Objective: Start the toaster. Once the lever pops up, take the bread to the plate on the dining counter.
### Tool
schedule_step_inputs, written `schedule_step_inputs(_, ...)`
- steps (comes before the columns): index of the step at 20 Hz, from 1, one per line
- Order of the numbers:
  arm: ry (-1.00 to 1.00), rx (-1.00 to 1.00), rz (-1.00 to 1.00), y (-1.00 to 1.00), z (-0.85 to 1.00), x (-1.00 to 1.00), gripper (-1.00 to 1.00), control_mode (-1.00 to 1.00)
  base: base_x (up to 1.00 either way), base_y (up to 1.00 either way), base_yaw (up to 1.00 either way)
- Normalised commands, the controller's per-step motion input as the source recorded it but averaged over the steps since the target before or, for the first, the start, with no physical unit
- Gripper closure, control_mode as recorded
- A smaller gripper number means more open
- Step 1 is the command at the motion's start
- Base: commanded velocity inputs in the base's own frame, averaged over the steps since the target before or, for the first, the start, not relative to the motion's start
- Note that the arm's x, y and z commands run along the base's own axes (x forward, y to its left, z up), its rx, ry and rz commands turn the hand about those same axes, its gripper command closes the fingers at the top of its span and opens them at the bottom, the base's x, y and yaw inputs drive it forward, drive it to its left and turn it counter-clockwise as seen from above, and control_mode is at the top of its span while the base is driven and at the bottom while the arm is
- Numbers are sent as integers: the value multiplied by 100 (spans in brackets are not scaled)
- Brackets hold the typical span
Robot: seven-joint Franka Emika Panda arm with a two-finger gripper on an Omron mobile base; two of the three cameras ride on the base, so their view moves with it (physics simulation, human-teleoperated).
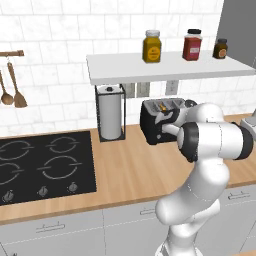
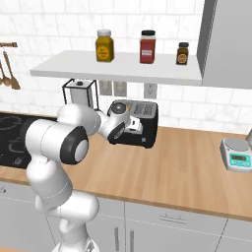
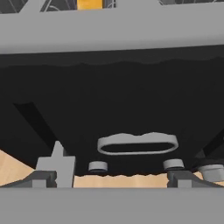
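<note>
The black toaster (image 1: 159,125) stands on the wood counter under the white shelf, also seen from the other side as the toaster (image 2: 145,123). A tan edge of the bread (image 1: 162,106) shows in its top slot. My gripper (image 1: 169,124) is pressed close against the toaster's end face, jaws open. In the hand view the toaster's black face (image 3: 113,96) is very near, with a grey oval lever handle (image 3: 138,143) and two small knobs below it. My gripper (image 3: 118,177) has its fingertips (image 3: 54,168) set wide apart, nothing between them. The plate and the dining counter are out of view.
A paper towel holder (image 1: 110,112) stands just left of the toaster, and a black cooktop (image 1: 45,165) lies further left. The shelf (image 1: 165,67) with three jars hangs right above the toaster. A kitchen scale (image 2: 237,153) sits at the counter's right.
</note>
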Motion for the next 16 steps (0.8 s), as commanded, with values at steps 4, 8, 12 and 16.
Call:
schedule_step_inputs(4,0,0,0,0,0,0,-100,-100,0,0,0)
schedule_step_inputs(8,0,0,0,0,0,0,-100,-100,0,0,0)
schedule_step_inputs(12,0,0,0,0,21,-1,-100,-100,0,0,0)
schedule_step_inputs(16,0,0,0,0,30,-2,-100,-100,0,0,0)
